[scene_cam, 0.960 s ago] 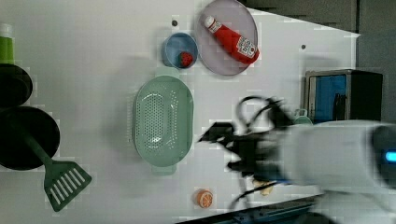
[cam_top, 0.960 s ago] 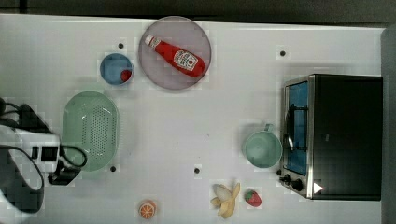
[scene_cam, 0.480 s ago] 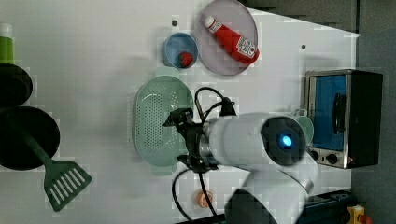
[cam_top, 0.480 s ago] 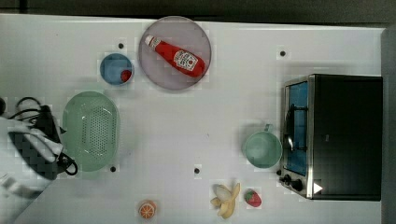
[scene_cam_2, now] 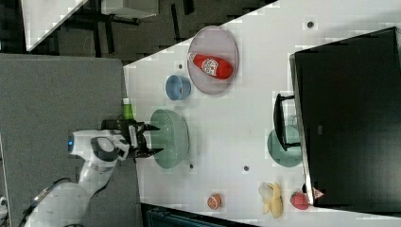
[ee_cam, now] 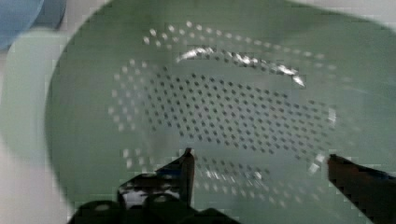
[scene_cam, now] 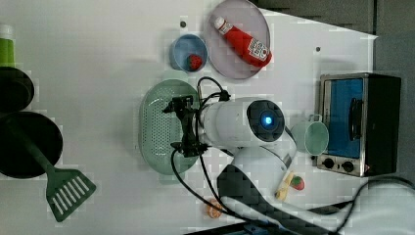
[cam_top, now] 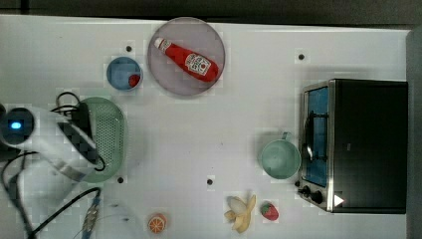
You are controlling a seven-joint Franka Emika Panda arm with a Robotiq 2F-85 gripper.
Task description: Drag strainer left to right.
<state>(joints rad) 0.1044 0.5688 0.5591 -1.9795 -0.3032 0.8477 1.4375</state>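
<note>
The pale green oblong strainer (cam_top: 110,135) lies on the white table at the top view's left, its perforated bottom facing up. My arm (cam_top: 50,142) reaches over the strainer's left part in the top view. In the left view my gripper (scene_cam: 175,126) hangs open above the inside of the strainer (scene_cam: 156,129), with nothing between its fingers. The right view shows the gripper (scene_cam_2: 155,138) with both fingers spread over the rim of the strainer (scene_cam_2: 172,137). Seen from the wrist, the gripper (ee_cam: 259,156) stands wide apart just above the holed floor of the strainer (ee_cam: 233,102).
A blue bowl (cam_top: 123,73) with a red fruit and a plate (cam_top: 211,35) holding a ketchup bottle (cam_top: 186,59) lie beyond the strainer. A mint cup (cam_top: 280,158) and a toaster oven (cam_top: 358,144) stand at the top view's right. A banana (cam_top: 241,213), a strawberry (cam_top: 269,210) and an orange (cam_top: 157,223) lie near the front edge.
My arm has swung in from the top view's left edge to stand over the strainer. The gripper has stayed open. The strainer has not moved.
</note>
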